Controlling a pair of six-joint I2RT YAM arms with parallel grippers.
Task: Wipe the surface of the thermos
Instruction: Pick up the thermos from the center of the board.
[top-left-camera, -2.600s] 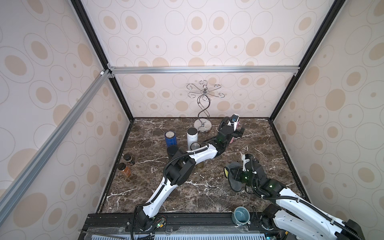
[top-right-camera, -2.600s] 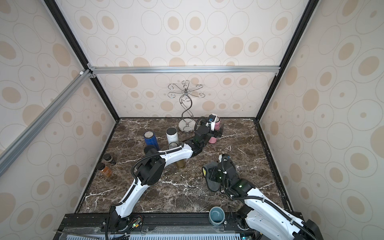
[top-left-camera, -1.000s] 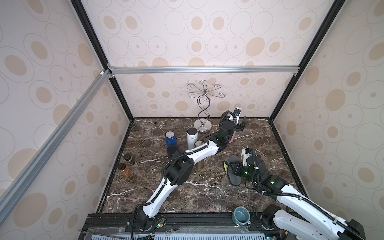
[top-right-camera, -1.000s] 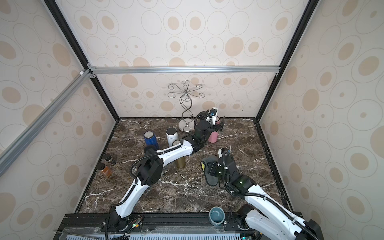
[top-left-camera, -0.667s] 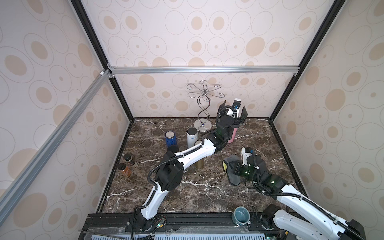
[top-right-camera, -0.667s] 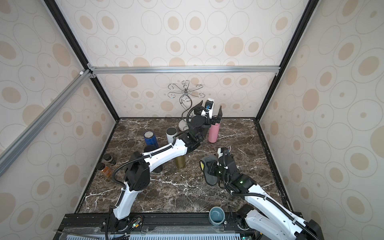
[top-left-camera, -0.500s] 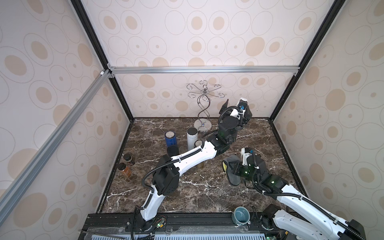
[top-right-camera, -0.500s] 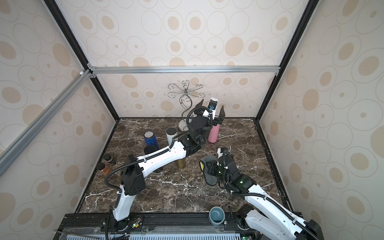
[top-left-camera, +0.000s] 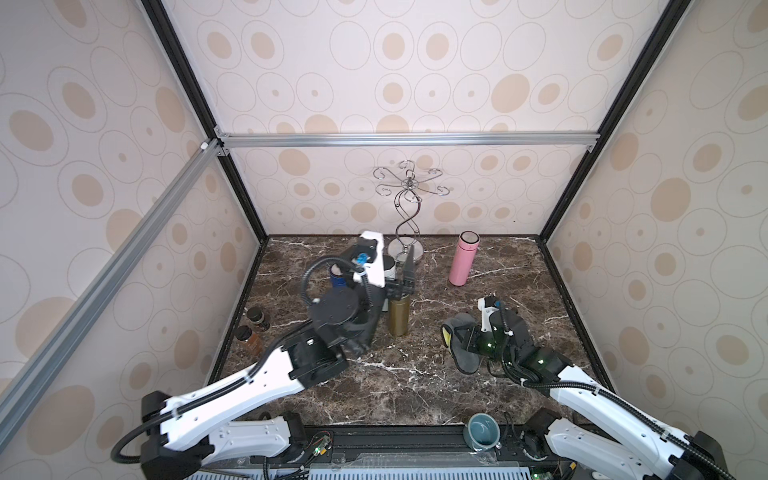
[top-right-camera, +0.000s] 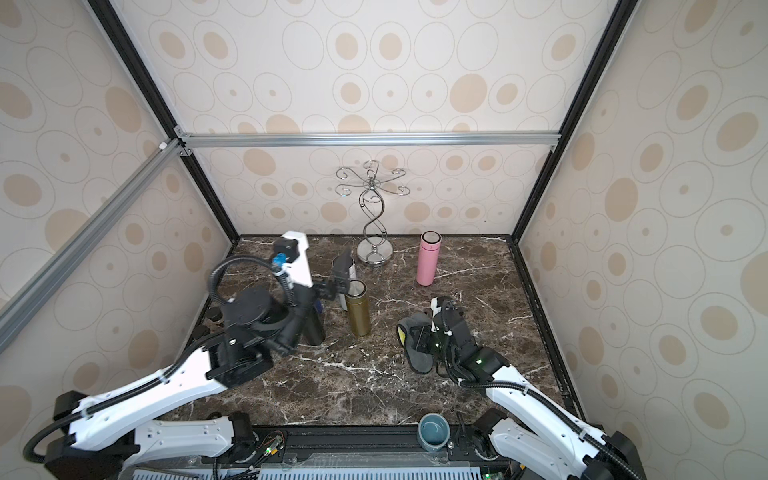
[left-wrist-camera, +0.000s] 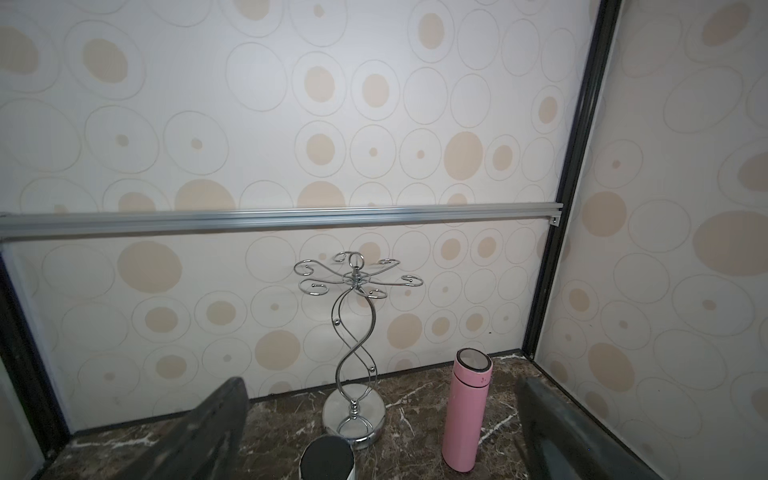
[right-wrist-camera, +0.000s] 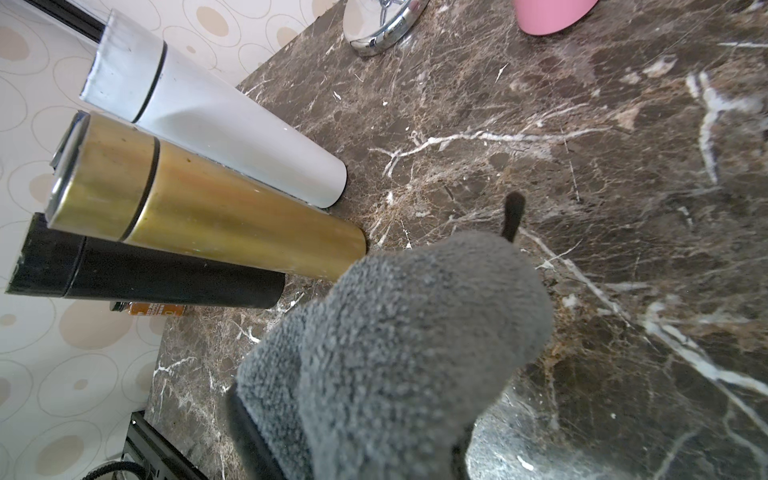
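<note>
Left gripper (left-wrist-camera: 380, 388): jaws wide, nothing between them. Right gripper (top-left-camera: 464, 337): jaws narrow, clamped on a grey cloth (right-wrist-camera: 399, 345). Pink thermos (top-left-camera: 464, 259) stands upright on the marble tabletop (top-left-camera: 415, 386), well apart from both grippers: ahead of the left gripper's spread jaws, beyond the right gripper, near the back wall.

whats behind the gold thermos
The white thermos stands just behind the gold thermos, the chrome mug stand farther back. The left hand covers part of the white one in both top views.
</note>
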